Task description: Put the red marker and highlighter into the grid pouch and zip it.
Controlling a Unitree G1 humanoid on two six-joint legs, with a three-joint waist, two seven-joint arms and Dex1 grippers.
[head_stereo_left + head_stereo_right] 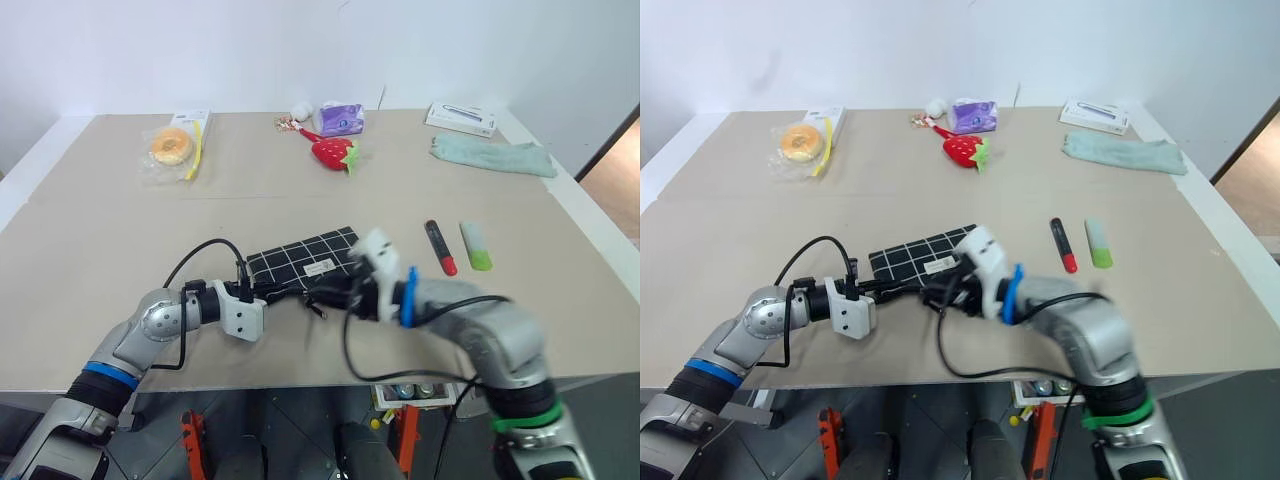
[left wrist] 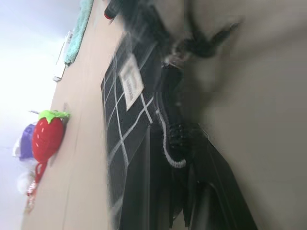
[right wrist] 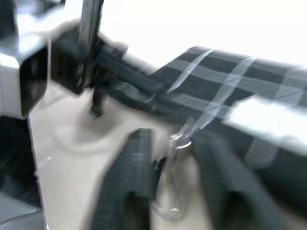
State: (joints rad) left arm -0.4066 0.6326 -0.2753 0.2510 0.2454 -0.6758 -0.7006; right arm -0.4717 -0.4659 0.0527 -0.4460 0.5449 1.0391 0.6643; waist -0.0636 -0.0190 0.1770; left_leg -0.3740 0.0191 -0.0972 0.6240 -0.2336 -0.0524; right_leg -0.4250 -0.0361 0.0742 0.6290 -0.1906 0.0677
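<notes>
The grid pouch (image 1: 303, 258) is laid flat on the counter (image 1: 90, 220), near the front edge, with its white label up. Its near-left edge is clamped by the left claw (image 1: 268, 290), which is fully closed on the fabric; in the left wrist view the pouch edge is seen pinched between the 2 black fingers (image 2: 158, 191). The right claw (image 1: 330, 298) is held just at the near-right end of the pouch, with its fingers (image 3: 134, 167) seen parted in the right wrist view and nothing visibly gripped between them; contact with the zipper end cannot be told because of blur.

The red marker (image 1: 440, 247) and the highlighter (image 1: 476, 245) are left on the counter, side by side, right of the pouch and apart from it, neither one inside.

Further back a strawberry toy (image 1: 334, 152), a teal cloth (image 1: 492, 155) and a bagged donut (image 1: 172, 145) are seen.
</notes>
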